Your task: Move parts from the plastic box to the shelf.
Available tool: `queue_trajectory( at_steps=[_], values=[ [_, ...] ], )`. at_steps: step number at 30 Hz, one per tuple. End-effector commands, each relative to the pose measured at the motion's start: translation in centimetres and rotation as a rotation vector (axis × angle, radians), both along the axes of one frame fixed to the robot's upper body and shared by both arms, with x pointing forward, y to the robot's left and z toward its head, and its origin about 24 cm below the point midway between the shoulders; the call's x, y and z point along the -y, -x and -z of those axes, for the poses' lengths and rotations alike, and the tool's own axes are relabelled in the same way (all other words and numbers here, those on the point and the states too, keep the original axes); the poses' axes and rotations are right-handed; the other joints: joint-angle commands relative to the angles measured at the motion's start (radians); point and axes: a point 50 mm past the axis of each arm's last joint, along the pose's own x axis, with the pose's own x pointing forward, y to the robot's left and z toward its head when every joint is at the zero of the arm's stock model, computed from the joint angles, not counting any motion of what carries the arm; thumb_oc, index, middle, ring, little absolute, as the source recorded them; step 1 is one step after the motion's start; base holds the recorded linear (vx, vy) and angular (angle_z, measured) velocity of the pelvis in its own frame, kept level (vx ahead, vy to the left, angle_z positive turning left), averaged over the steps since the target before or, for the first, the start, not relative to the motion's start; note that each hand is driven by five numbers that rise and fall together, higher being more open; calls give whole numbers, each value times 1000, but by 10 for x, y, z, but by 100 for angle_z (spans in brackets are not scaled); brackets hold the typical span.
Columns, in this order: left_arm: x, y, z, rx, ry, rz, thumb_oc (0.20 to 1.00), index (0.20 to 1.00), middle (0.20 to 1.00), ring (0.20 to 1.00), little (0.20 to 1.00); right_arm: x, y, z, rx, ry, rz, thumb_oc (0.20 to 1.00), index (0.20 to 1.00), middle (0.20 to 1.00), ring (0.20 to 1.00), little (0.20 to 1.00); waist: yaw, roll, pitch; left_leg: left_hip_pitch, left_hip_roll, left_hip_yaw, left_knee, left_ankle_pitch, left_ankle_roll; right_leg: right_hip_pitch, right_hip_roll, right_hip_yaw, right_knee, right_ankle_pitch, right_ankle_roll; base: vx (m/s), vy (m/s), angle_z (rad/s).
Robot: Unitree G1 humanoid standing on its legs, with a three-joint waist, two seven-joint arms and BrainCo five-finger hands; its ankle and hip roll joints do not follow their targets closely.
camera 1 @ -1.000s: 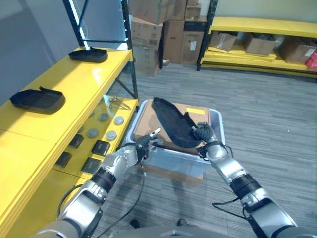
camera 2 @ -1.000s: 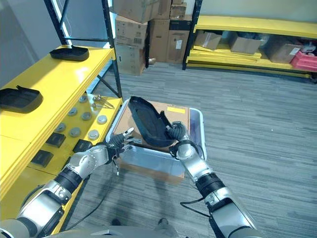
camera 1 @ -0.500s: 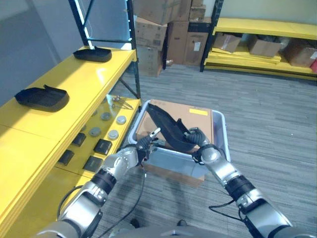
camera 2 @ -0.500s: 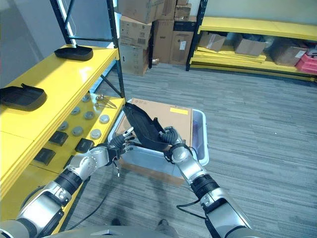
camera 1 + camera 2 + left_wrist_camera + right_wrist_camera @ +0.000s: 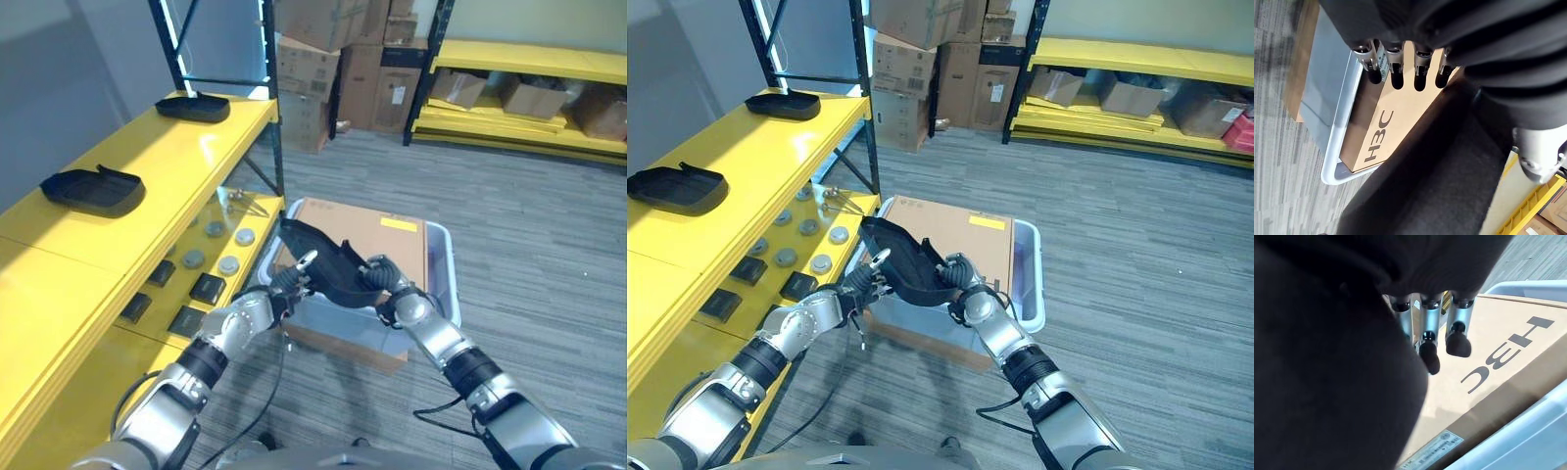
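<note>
A black part (image 5: 328,266) is held up over the near left corner of the clear plastic box (image 5: 441,257), which sits on another cardboard box, with a brown cardboard box (image 5: 377,227) inside it. The right hand (image 5: 388,284) grips the part's right end, fingers curled round it. The left hand (image 5: 287,286) is at the part's left end with its fingers (image 5: 1396,73) straight and relaxed, touching or just beside the part, hard to say which. 2 more black parts lie on the yellow shelf: 1 near (image 5: 90,189), 1 far (image 5: 193,106). The lower shelf level (image 5: 245,211) holds round grey discs (image 5: 228,264) and small black blocks (image 5: 207,288).
</note>
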Motion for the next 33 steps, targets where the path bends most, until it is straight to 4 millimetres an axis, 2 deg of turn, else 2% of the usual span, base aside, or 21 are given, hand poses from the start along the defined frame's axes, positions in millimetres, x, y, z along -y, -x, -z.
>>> queue_trajectory(
  at_steps=[1,10,14,23,24,25,26,33],
  values=[
    [17,-8,-25,102,93,51,1000,1000,1000,1000,1000,-16,-17,-26,135,-4,-66,200,200,200,200,200,19,-11,-28,-13,46,-52,28,-39,-44,48,-76,-4,9,-43,99,-13,9,3],
    [24,-4,-22,118,37,109,1000,1000,1000,1000,1000,-21,-18,-28,140,3,-100,200,200,200,200,200,18,-11,-28,-12,42,-54,21,-38,-43,49,-79,-4,7,-41,103,-6,3,1],
    [29,-3,-21,116,5,122,1000,1000,1000,1000,1000,-29,-19,-30,142,14,-139,200,200,200,200,200,18,-13,-25,-11,42,-56,17,-37,-41,48,-79,-4,7,-40,104,0,0,0],
    [25,-3,-11,145,-126,158,1000,1000,1000,1000,1000,-44,-21,-38,160,46,-215,200,200,200,200,200,26,-16,-26,-8,40,-59,13,-36,-43,52,-78,-4,3,-39,107,-1,0,1],
    [25,-4,-13,163,-122,153,831,831,831,831,831,-45,-21,-39,158,44,-217,200,200,200,200,200,25,-15,-26,-7,41,-59,12,-36,-43,52,-78,-5,2,-39,107,0,0,0],
    [26,-5,-14,175,-122,151,373,373,373,373,373,-46,-21,-39,157,43,-218,200,200,200,200,200,25,-15,-25,-7,41,-59,11,-36,-43,52,-78,-4,2,-39,107,0,0,0],
    [26,-5,-15,190,-129,151,200,200,200,200,200,-46,-21,-38,156,44,-218,200,200,200,200,200,26,-15,-25,-6,40,-59,11,-36,-43,53,-78,-5,1,-39,107,0,0,0],
    [20,-8,-18,219,-175,148,200,200,200,200,200,-44,-21,-38,151,50,-214,200,200,200,200,200,27,-13,-24,-1,41,-61,9,-34,-45,57,-78,-5,2,-40,108,0,0,0]
  ],
)
